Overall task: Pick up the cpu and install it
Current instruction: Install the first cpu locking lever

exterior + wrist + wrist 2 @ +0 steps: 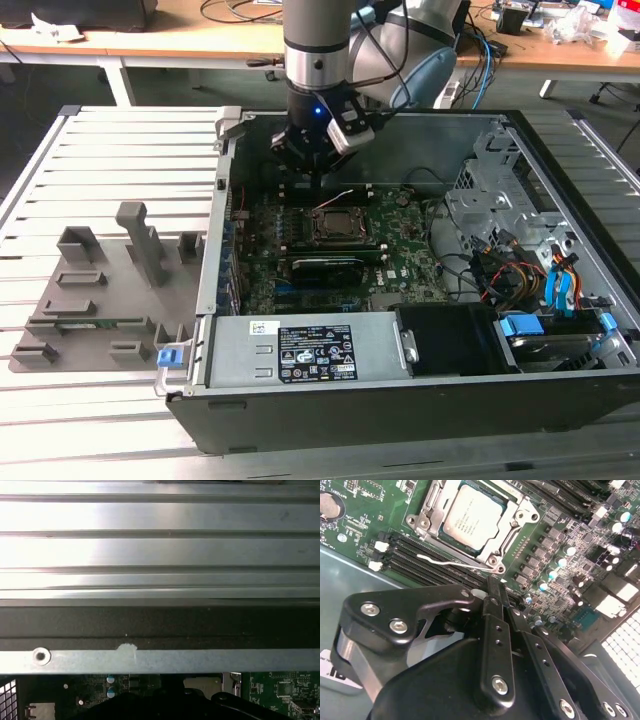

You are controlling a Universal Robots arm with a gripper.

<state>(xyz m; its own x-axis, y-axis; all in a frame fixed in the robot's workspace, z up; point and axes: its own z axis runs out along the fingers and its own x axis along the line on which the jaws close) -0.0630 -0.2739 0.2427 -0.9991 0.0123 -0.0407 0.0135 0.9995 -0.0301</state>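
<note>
The cpu [471,521] lies seated flat in the motherboard socket [431,517], its pale metal top facing up and the socket's metal frame [517,517] around its edges. In the second wrist view a thin wire lever [455,564] stands raised from the socket's corner nearest the claw, its free end reaching over the dark memory slots [415,555].

The claw [495,592] hangs just beyond that lever, close to the cpu but apart from it; nothing is gripped. Its black fingers [492,645] lie pressed side by side, so the claw reads as clenched and empty.

In the exterior view the claw [318,170] stands inside the open computer case [560,190], above the green motherboard [400,250] and just behind the socket [335,222], towards the case's far wall. The power supply [300,350] lies on the nearer side of the board from the claw. The grey holder tray [100,290] sits on the slatted metal counter [120,140], well apart from the claw, outside the case on the exterior view's left.

In the first wrist view the case wall [160,622] and its metal rim [200,660] run across close beyond the claw, with the counter slats [160,550] past them
</note>
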